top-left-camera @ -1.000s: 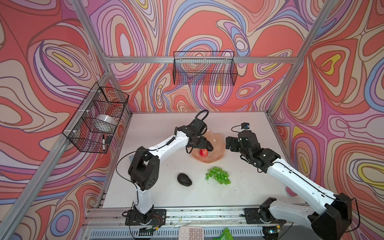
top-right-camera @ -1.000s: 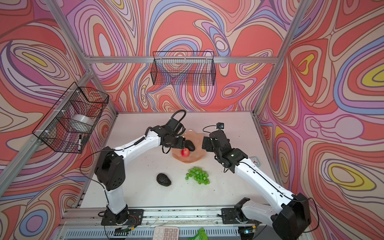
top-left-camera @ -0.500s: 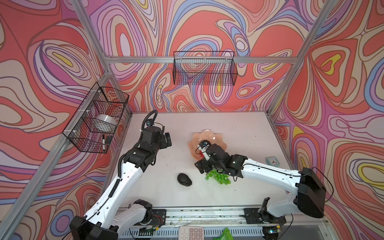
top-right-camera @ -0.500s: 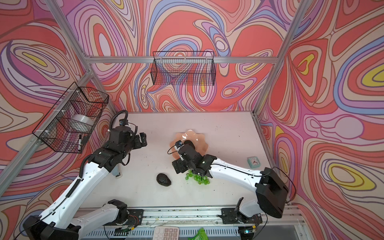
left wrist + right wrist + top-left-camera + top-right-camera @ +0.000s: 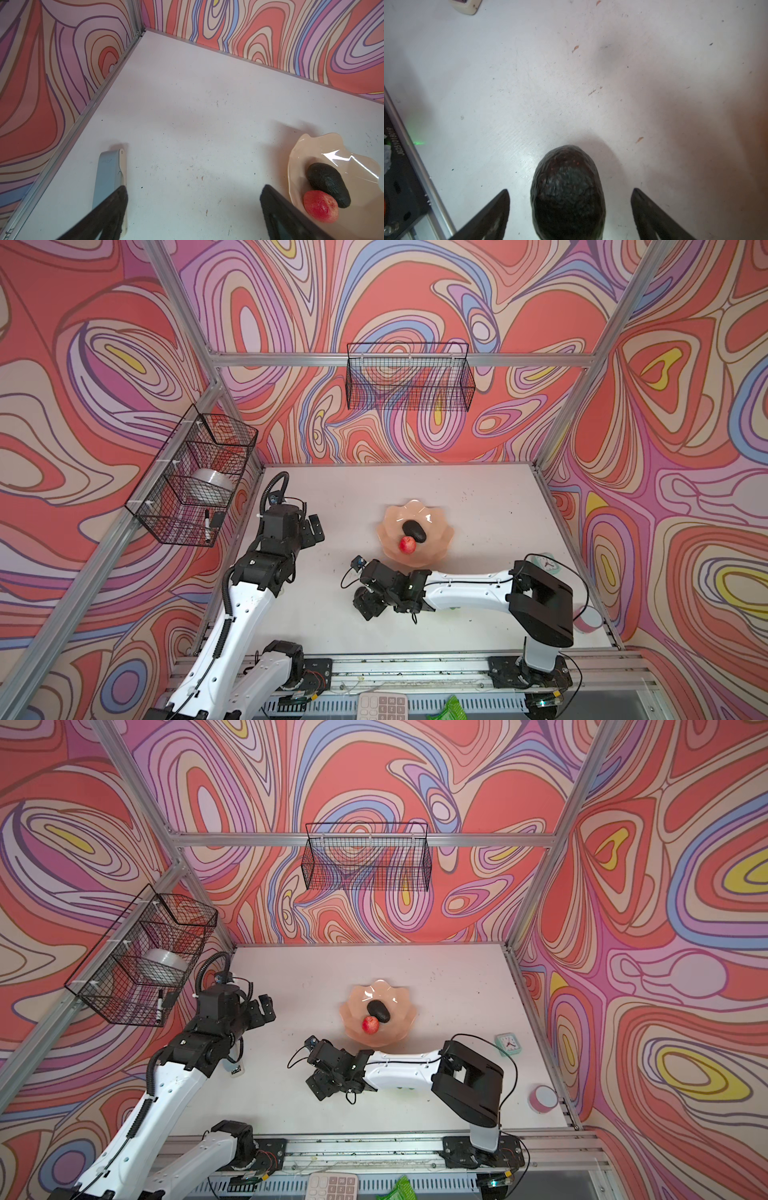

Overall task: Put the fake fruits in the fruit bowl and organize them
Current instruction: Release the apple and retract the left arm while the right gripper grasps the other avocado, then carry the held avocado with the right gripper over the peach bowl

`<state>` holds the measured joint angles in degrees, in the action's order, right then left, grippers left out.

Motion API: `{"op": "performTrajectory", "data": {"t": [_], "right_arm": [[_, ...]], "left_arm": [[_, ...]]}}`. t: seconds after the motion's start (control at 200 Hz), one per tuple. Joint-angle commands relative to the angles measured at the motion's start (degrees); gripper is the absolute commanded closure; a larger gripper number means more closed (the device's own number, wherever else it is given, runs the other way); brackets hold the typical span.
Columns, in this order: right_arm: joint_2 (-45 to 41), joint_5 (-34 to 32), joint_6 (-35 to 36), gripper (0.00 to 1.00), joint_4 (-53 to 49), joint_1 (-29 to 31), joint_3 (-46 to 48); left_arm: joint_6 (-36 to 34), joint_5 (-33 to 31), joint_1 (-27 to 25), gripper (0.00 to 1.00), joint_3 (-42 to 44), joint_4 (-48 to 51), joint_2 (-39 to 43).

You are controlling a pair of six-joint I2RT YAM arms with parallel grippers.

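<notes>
Two dark avocados can be counted: one avocado (image 5: 414,531) in both top views and a second avocado (image 5: 568,193) in the right wrist view only. There is one red apple-like fruit (image 5: 407,544) and one peach-pink fruit bowl (image 5: 441,526). The black wire baskets number two, a back basket (image 5: 409,377) and a side basket (image 5: 195,477). There is one small clock (image 5: 547,563), one keypad (image 5: 382,706) and one pink cup (image 5: 588,620). The robot arms number two, a left arm (image 5: 245,614) and a right arm (image 5: 469,593).

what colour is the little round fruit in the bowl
The fruit is red with a paler blush, clearest in the left wrist view.
</notes>
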<state>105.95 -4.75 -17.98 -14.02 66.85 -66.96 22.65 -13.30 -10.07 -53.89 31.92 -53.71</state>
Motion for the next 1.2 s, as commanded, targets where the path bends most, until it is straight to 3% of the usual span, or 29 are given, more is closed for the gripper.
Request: {"op": "performTrajectory", "data": {"t": [0.0,0.315,0.631,0.786,1.011,1.197], "right_arm": [[1.8,-1.9,-1.0,0.06,0.0,0.2,-1.5],[5.3,-3.3,-1.2,0.13,-0.8,0.2,-3.4],[5.9,-5.0,-2.7,0.44,-2.6,0.2,-4.8],[1.4,-5.9,-4.2,0.51,-4.7,-1.1,-4.5],[-12.7,-8.1,-4.5,0.53,-8.5,-11.6,-2.0],[-15.1,-10.0,-4.3,0.53,-12.1,-23.8,-2.7]], "left_arm": [[-0.2,0.1,0.4,0.0,-0.8,1.9,0.2],[-0.2,0.9,0.6,0.0,-0.6,2.0,0.5],[-0.4,0.5,0.7,0.0,-0.8,2.3,1.1],[-0.2,0.6,0.7,0.0,-0.7,2.3,1.2],[0.4,1.1,0.7,0.0,-0.4,2.1,1.3],[0.7,1.3,0.7,0.0,0.1,1.9,1.6]]}}
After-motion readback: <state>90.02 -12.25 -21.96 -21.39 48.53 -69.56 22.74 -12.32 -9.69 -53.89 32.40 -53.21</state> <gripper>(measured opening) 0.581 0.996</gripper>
